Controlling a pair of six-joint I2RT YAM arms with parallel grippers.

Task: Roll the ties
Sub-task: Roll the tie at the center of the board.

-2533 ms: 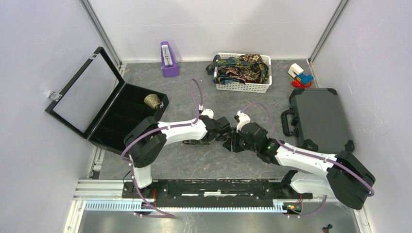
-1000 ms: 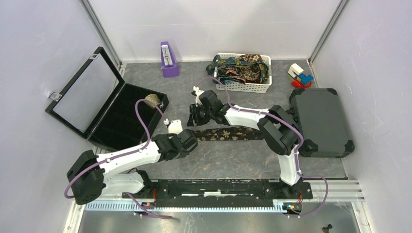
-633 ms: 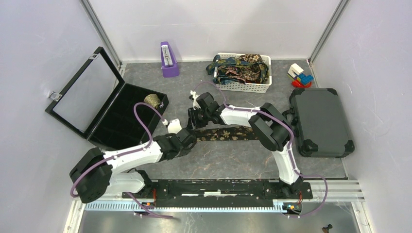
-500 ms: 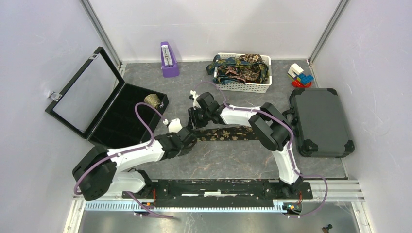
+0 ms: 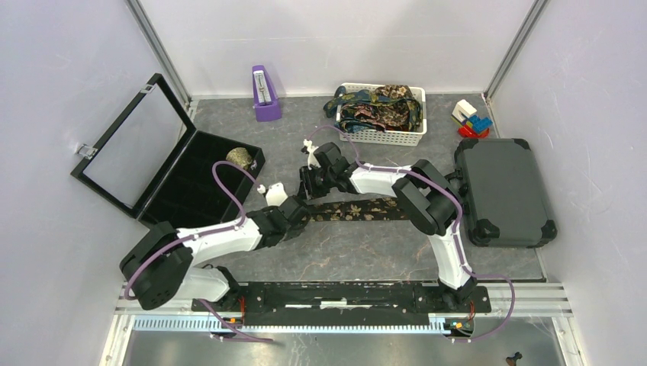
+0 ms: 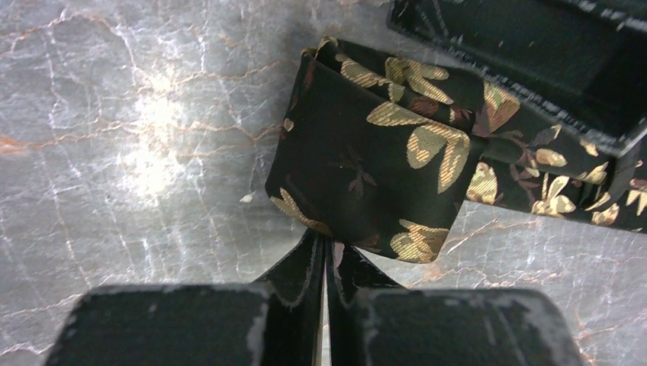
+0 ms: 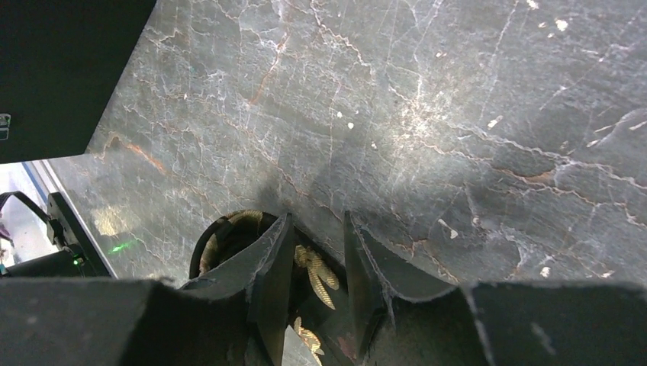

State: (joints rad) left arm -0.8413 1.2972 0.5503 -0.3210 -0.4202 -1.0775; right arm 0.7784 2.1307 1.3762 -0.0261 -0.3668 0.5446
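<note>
Grey marbled tabletop [image 5: 343, 252] carries the tie [image 5: 358, 209], dark with a gold floral print. It lies flat across the middle of the overhead frame, and its left end is hidden there under the two arms. The left wrist view shows that end close up, folded over on itself into a squat double layer. The left gripper [image 6: 326, 252] has its fingers pressed almost together at the fold's lower edge, with a sliver of fabric pinched between the tips. In the right wrist view, the right gripper [image 7: 317, 252] stands narrow, with gold-printed cloth in the gap and a dark curl of it just left of the fingers. Whether the pads clamp the cloth cannot be told.

Further out, a white basket [image 5: 381, 137] at upper centre holds more ties [image 5: 378, 107] in a loose heap, some spilling over its left rim. An open black case [image 5: 191, 194] at the left has its lid [image 5: 130, 145] raised, and a small tan roll [image 5: 240, 158] sits in its far corner compartment. A grey hard case [image 5: 503, 187] lies closed at the right.
</note>
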